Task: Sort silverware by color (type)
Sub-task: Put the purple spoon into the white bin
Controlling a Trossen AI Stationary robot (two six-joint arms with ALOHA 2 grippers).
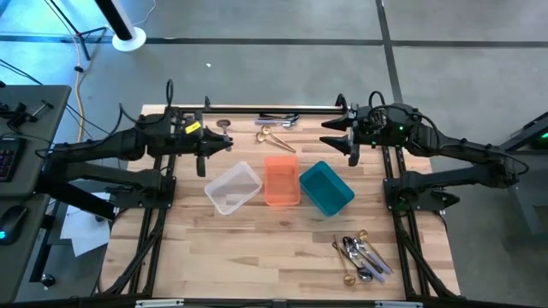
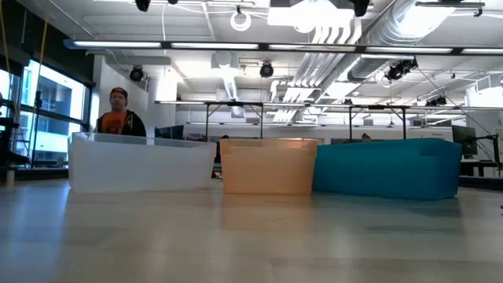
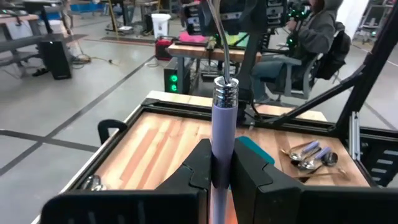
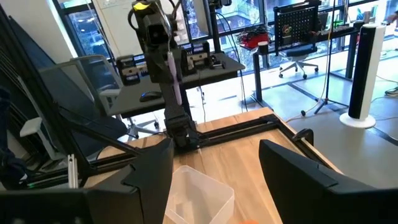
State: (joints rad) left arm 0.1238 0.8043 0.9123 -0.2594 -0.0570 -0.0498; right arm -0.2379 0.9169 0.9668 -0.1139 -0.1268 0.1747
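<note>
The left gripper (image 3: 221, 169) is clamped on a lavender-handled utensil (image 3: 222, 127), held up behind the clear bin (image 1: 232, 188), not yet ready to drop. The right gripper (image 1: 338, 135) waits open at two o'clock. Unsorted silverware (image 1: 363, 255) lies at five o'clock.

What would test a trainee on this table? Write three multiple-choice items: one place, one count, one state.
1. The silverware pile lies: A in a bin; B on the table, right arm's side; C under the left arm.
2. Bins: A two; B three; C five.
3. The left gripper is: A open, empty; B shut on a lavender-handled utensil; C gripping a bin.
Key: 1 B, it lies apart from the bins; 2 B, clear bin, orange bin, teal bin; 3 B, fingers clamp the handle.
</note>
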